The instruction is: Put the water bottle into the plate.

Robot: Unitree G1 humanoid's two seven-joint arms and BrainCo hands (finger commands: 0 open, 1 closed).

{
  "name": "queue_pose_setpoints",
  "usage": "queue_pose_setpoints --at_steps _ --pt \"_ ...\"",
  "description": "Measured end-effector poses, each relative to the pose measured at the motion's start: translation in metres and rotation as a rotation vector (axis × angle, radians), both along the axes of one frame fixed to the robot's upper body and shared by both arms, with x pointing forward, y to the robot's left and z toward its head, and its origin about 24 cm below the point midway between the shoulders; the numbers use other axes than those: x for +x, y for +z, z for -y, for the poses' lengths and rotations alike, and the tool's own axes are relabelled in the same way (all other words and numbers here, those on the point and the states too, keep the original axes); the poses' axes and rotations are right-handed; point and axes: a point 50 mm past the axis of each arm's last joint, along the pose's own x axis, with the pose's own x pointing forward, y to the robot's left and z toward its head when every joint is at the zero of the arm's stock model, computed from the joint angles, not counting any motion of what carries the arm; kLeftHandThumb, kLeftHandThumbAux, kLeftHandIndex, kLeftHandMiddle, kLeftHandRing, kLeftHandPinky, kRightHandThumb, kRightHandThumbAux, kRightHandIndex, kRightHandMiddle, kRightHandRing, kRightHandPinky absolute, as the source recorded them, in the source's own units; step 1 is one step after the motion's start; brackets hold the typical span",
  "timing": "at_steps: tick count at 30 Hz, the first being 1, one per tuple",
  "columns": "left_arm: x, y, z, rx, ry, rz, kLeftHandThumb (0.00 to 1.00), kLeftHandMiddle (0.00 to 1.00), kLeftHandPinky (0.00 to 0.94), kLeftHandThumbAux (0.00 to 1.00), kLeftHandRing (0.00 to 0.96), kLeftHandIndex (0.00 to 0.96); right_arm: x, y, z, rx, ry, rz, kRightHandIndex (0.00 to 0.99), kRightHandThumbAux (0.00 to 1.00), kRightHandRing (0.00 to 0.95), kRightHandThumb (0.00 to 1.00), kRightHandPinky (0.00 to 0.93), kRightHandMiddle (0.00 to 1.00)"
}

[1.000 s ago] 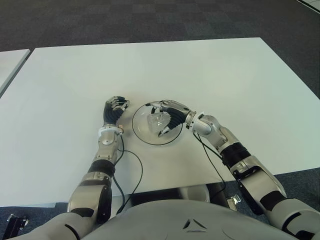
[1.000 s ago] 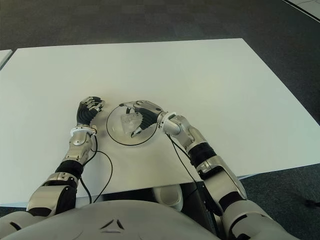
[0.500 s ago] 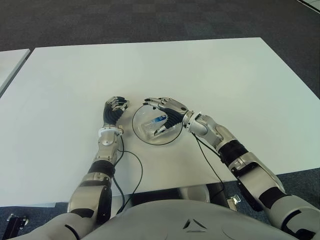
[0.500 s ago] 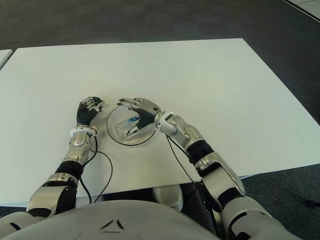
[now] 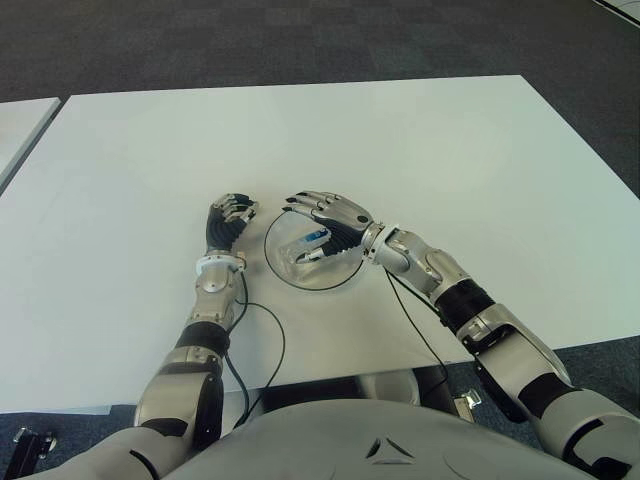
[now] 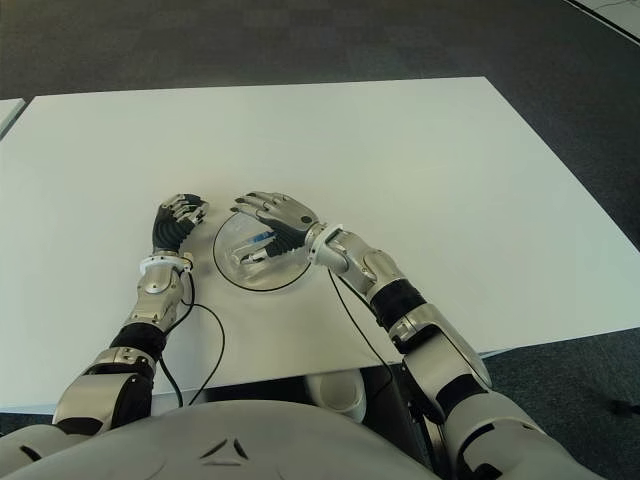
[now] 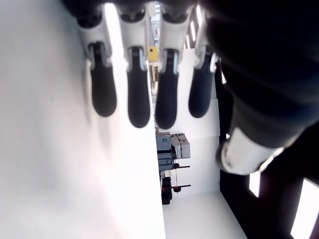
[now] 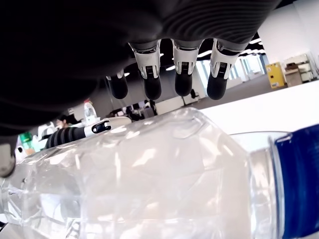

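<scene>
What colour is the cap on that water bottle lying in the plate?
Blue. The water bottle has a blue cap, clearest in the right wrist view.

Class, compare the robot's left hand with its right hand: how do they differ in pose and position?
1. The right hand has its fingers spread, holding nothing; the left hand has its fingers curled.
2. The right hand is over the plate and the water bottle lying in it; the left hand is beside the plate, on its left.

Neither holds anything.

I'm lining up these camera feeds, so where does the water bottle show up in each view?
Left eye: water bottle lying in the plate, under the open right hand.
Right eye: same, left of centre.
Left wrist: not visible.
Right wrist: fills the frame.
Shared landmark: the plate.
</scene>
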Motion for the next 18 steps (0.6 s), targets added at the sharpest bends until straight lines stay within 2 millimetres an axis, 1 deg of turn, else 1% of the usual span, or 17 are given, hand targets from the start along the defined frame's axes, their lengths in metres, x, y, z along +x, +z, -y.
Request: queue_pose_setpoints --at_steps 3,9,15,18 --pt "0.0 0.0 0.0 0.0 0.0 0.0 0.696 0.436 0.462 0.726 0.446 0.416 0.0 0.001 0.0 -0.006 -0.002 0.019 0.0 0.283 0.0 0.239 0.0 0.0" --pt "0.0 0.0 0.0 0.001 0.0 0.0 0.696 0.441 0.465 0.725 0.45 0.417 0.0 0.007 -0.001 0.016 0.002 0.037 0.0 0.277 0.0 0.195 0.0 0.0" --pt "0.0 0.0 -0.001 0.002 0.001 0.0 0.696 0.448 0.465 0.724 0.452 0.418 0.0 0.013 -0.001 0.069 -0.011 0.049 0.0 0.297 0.0 0.14 0.0 0.0" --pt "0.0 0.0 -0.001 0.003 0.001 0.0 0.695 0.447 0.466 0.725 0.453 0.417 0.0 0.015 0.003 0.121 -0.034 0.048 0.0 0.345 0.0 0.103 0.0 0.0"
